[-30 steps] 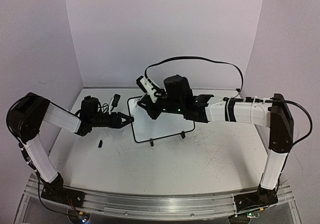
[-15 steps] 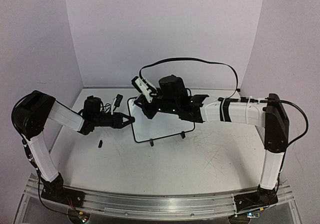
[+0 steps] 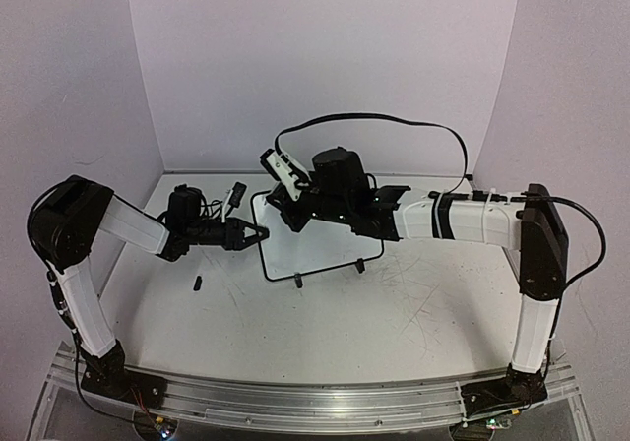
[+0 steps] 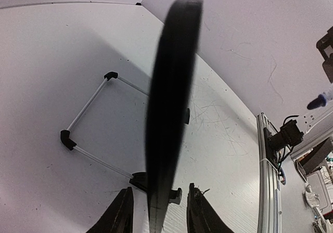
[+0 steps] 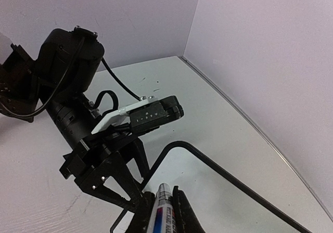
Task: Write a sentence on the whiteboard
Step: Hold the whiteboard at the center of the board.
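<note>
Whiteboard sits on the table, its visible face looking blank, so I'd say the sentence is all yet to write. Right gripper hangs over the board's far left corner, arm stretched across the board, clamped on a marker. Left gripper reaches level to the board's left edge, fingers either side of it; pinching or not, can't tell

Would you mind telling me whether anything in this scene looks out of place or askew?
A small black piece, perhaps the cap of the marker, lies loose on the table left of the whiteboard. The whiteboard sits turned askew to the table's front edge.
</note>
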